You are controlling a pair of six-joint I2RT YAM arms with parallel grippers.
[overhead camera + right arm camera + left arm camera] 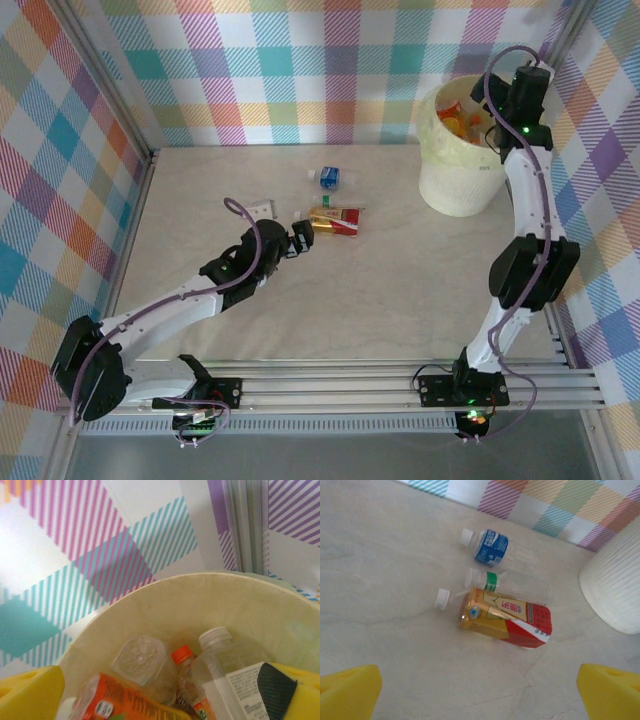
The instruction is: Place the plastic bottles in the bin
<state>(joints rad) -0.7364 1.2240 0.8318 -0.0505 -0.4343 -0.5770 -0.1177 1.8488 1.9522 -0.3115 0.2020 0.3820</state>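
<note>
- Plastic bottles, three of them, lie on their sides on the pale table (400,290) just ahead of the left pincer (479,696); none touches it
- Nearest the left pincer is the red and orange bottle (506,620) with a white cap; it lies straight ahead, in line with the gap between the two yellow fingers (347,692)
- Just beyond that, close against it, lies the clear bottle with a green band (512,582); farther still, a little apart, lies the blue-labelled bottle (490,547); all three caps point to the pincer's left
- Left pincer is spread wide and holds nothing; its fingers sit at the two lower corners of the wrist view
- Round cream bin (460,160) stands ahead and to the right of the left pincer, well apart from the three bottles
- Right pincer (493,128) hangs over the bin's mouth; in its own wrist view its fingers are far apart
- Below the right pincer, inside the bin, lie an orange-labelled bottle (117,702), an upturned clear bottle base (140,659), an orange cap (182,654) and a white-capped clear bottle (220,655); this last one lies next to the right finger's dark pad (276,685), and contact cannot be told
</note>
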